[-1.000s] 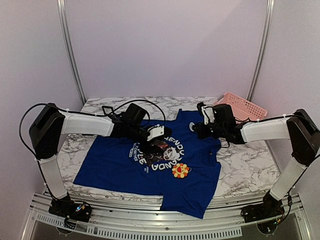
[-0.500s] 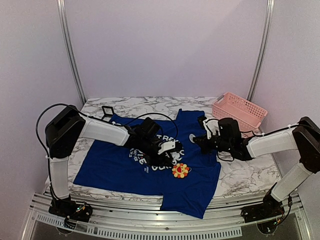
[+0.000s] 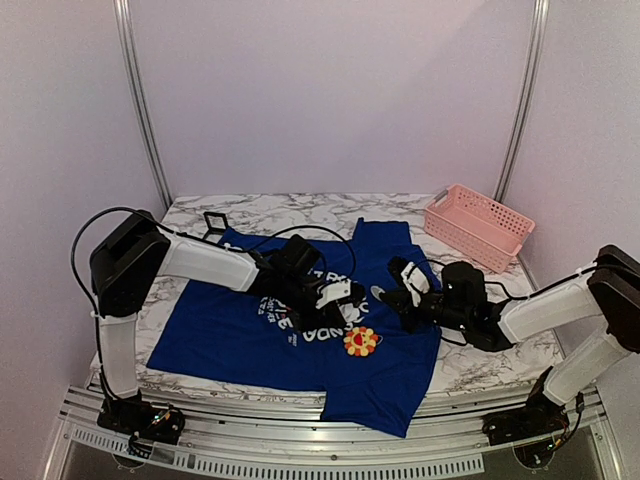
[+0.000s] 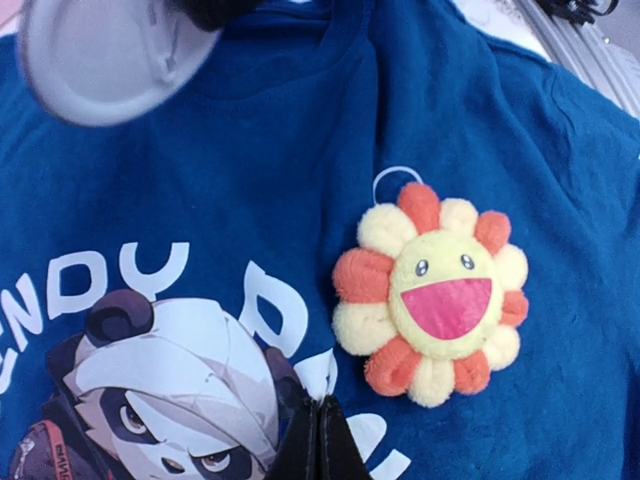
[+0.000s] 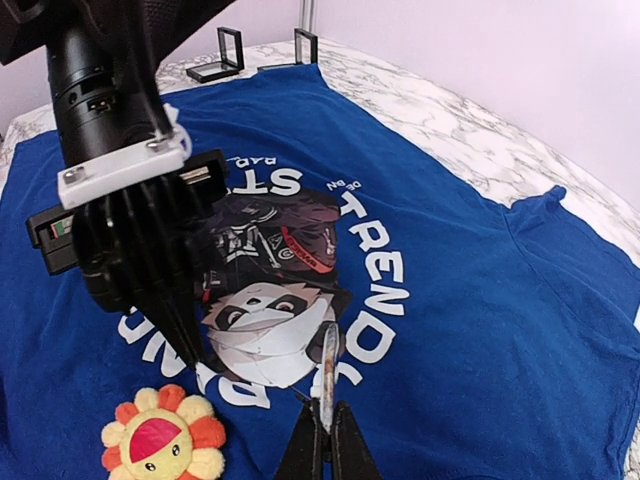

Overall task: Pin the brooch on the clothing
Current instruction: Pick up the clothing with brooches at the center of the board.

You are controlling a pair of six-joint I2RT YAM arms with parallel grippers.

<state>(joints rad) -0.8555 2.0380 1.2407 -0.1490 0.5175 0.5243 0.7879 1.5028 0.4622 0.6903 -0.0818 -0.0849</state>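
Observation:
The clothing (image 3: 225, 330), a blue T-shirt with a panda print, lies flat on the table. On it, just right of the print, lies the brooch (image 3: 360, 341), a plush flower with yellow and orange petals and a smiling face (image 4: 432, 290). My left gripper (image 4: 322, 425) is shut, its tips pinching a small pucker of the shirt at a white letter, just left of the brooch. My right gripper (image 5: 325, 425) is shut on a thin round grey disc (image 5: 327, 370) and hovers over the shirt (image 5: 480, 300) right of the print. That disc (image 4: 100, 50) also shows in the left wrist view.
A pink basket (image 3: 478, 225) stands at the back right of the marble table (image 3: 411, 353). Small black square frames (image 5: 230, 45) sit by the shirt's far edge. One of the shirt's sleeves hangs over the table's near edge.
My left gripper came down onto the print beside the brooch and went from open to shut. My right arm moved nearer, bringing the disc toward the print.

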